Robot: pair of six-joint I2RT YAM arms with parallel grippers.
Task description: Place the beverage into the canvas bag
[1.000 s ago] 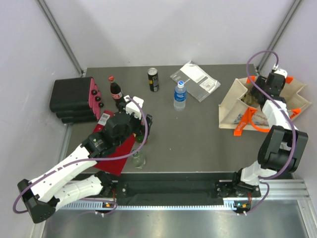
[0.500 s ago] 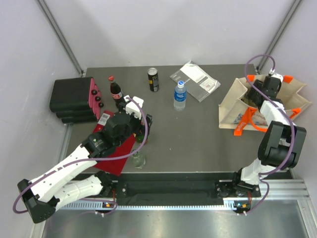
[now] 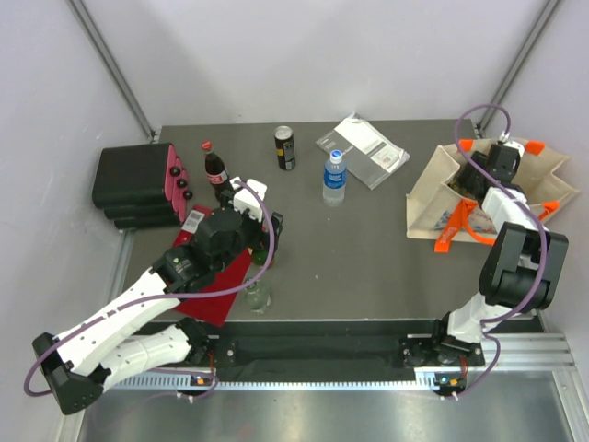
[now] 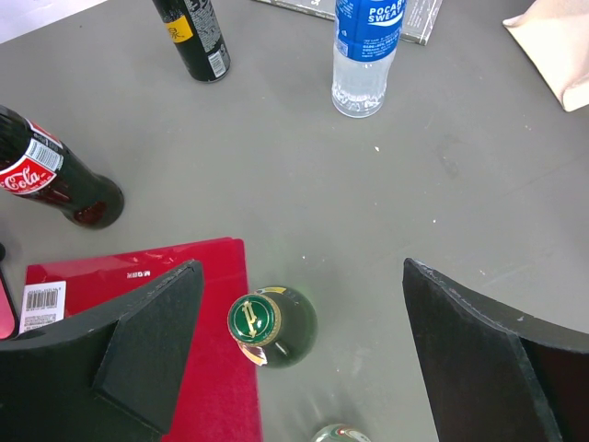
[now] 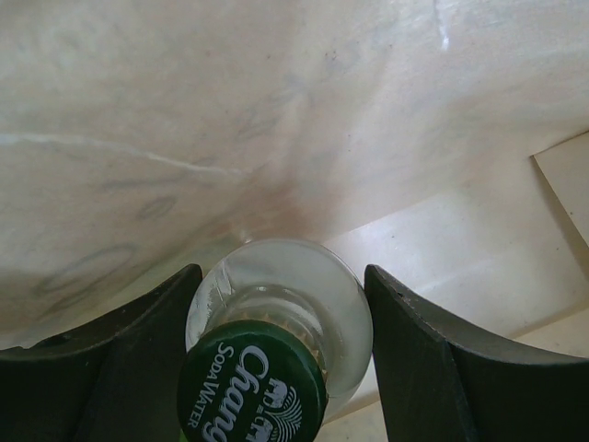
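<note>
**Right end effector** [image 5: 282,276]: closed on the clear glass soda-water bottle with a green screw cap [image 5: 293,304], with one finger against each side of the glass just below the cap.

**Bottle location:** inside the large beige canvas bag with orange handles [image 3: 429,199], which sits at the right end of the dark grey table [image 3: 368,249]. Pale canvas wall fills the wrist view behind the bottle. In the overhead view the arm hides the bottle.

**Governing relation:** the bottle's long axis runs along the end effector's own line of approach. The cap faces the wrist and the base points deeper into the bag. Whether the base touches the bag floor cannot be told.

**Judgement:** what remains is to set the bottle down and let go. A release made too high risks toppling it.

**Left end effector** [image 4: 302,273]: fingers spread wide and holding nothing, poised above a dark green glass bottle with a gold-marked cap [image 4: 273,327]. It is well apart from the bag, so the right arm is the nearer by far.
</note>
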